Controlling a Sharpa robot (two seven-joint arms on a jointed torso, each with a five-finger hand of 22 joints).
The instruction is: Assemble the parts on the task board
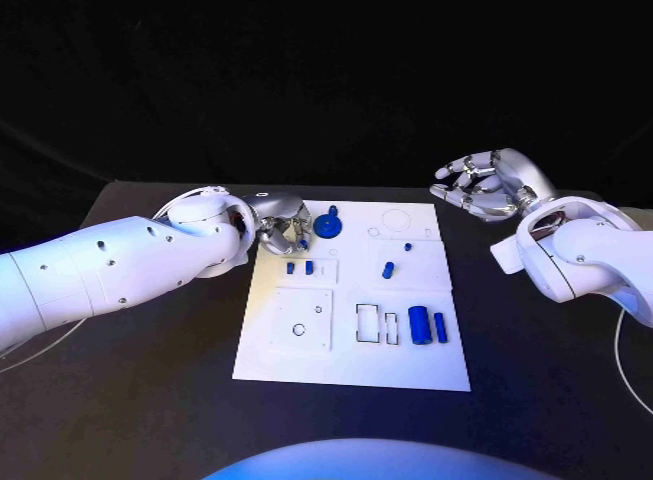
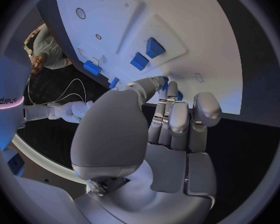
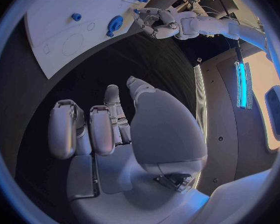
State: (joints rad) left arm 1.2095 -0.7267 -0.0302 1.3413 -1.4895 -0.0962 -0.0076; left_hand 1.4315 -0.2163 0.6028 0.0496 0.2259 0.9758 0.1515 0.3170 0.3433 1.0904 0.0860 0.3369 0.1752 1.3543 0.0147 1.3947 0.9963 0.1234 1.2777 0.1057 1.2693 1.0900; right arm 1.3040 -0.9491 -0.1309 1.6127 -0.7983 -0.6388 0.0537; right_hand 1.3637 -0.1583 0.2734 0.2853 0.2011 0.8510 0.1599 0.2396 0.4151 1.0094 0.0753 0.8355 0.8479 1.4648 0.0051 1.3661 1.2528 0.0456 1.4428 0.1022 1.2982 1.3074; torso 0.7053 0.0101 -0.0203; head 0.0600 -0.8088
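Task board (image 1: 290,365) near edge, left robot hand (image 1: 280,232) over far-left edge, perhaps touching

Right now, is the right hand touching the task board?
Apart. In the head view the right hand hangs over the dark table beyond the task board's far right corner. The right wrist view shows black table between its fingers and the board's edge.

matt white task board (image 1: 348,355) carries glossy blue plastic parts (image 1: 418,325) on a matt black table (image 1: 153,400); hands (image 1: 485,185) gleam smooth, metallic silver.
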